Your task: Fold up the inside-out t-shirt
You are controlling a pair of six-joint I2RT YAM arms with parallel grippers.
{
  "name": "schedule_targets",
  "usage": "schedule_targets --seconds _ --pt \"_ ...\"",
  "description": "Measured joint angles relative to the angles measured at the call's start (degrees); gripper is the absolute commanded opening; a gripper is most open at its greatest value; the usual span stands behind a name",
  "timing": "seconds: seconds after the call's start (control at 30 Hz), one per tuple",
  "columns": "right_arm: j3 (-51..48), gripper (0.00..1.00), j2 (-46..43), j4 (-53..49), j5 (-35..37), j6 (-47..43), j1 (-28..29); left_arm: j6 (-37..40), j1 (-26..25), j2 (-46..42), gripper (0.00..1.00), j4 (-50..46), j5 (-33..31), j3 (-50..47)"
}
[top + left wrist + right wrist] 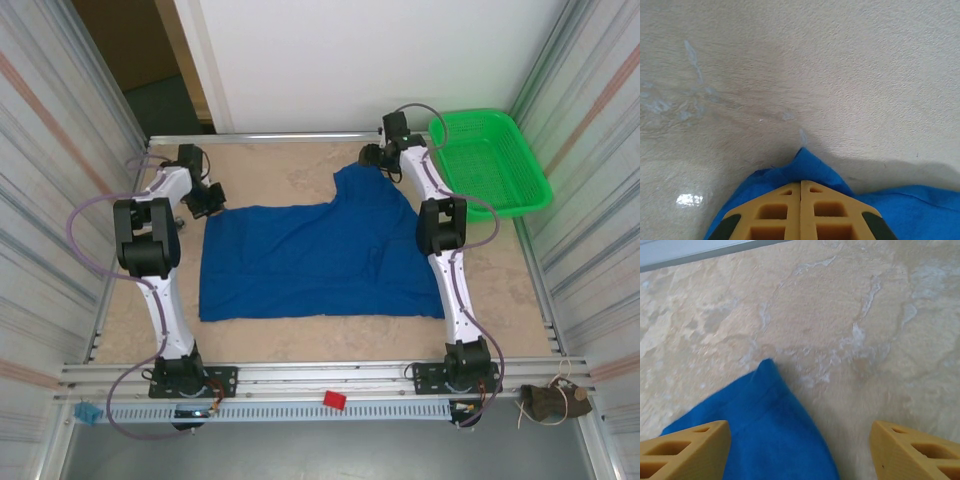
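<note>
The inside-out t-shirt [320, 260], royal blue, lies spread flat across the middle of the table, with one flap reaching toward the far right. My left gripper [208, 200] is at the shirt's far left corner. In the left wrist view its yellow fingers [775, 210] are pressed together, and a peak of blue cloth [807, 165] bunches out just beyond the tips of the left gripper [801, 186]. My right gripper [374, 156] hovers over the far tip of the flap. In the right wrist view the right gripper [800, 430] stands open, astride the blue corner [765, 420].
A green mesh basket [490, 160] sits at the back right, beside the right arm. A metal rail [690, 252] runs along the table's far edge. A small red object [334, 400] rests on the front rail between the arm bases.
</note>
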Motion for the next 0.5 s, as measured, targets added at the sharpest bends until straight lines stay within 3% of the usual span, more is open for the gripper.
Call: schedule_targets --seconds 0.17,0.37,0.43,0.5 --pt "2.7 0.54 1.9 4.9 -3.0 3.4 -0.3 -0.2 0.0 0.0 0.00 1.2 0.7 -1.6" --pt "3.1 0.67 3.3 7.1 -4.1 5.4 0.6 -0.6 0.6 0.0 0.00 2.1 2.1 -2.2" --pt "3.4 0.60 3.4 7.4 -4.4 6.1 0.6 -0.9 0.7 0.0 0.00 2.4 2.5 -2.2" --pt "3.4 0.45 3.5 7.5 -5.2 7.0 0.6 -1.2 0.8 0.0 0.00 2.6 2.8 -2.2"
